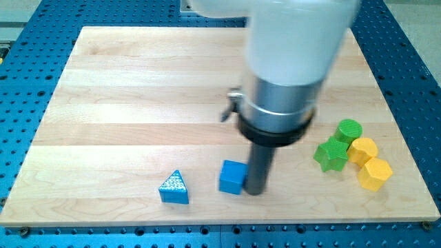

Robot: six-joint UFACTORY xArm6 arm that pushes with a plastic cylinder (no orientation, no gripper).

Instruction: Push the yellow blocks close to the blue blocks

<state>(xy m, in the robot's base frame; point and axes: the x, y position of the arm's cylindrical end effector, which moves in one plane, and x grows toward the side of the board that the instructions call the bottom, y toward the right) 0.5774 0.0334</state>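
I carry no pincer, only a straight dark rod, so there is nothing here to clench or release. My tip [254, 192] rests on the wooden worktop [124, 89] just beside the blue cube [233, 177], on the side of it toward the view's right; whether rod and cube actually touch I cannot tell.

I place everything else from the blue cube. The blue triangular block [173, 188] lies toward the view's left of it, near but apart, and slightly lower in the view. The two yellow blocks sit well apart from it toward the view's right, beyond my rod. One yellow block [363, 150] is a little higher in the view than the cube; the other yellow block [375, 173] is at about the cube's level. These two touch or nearly touch each other, and their exact shapes are hard to make out.

Also on that side, a green star-shaped block [331, 154] lies between my rod and the yellow pair, against the upper yellow one. A green round block [349, 130] sits above the star in the view, farther up than the cube.
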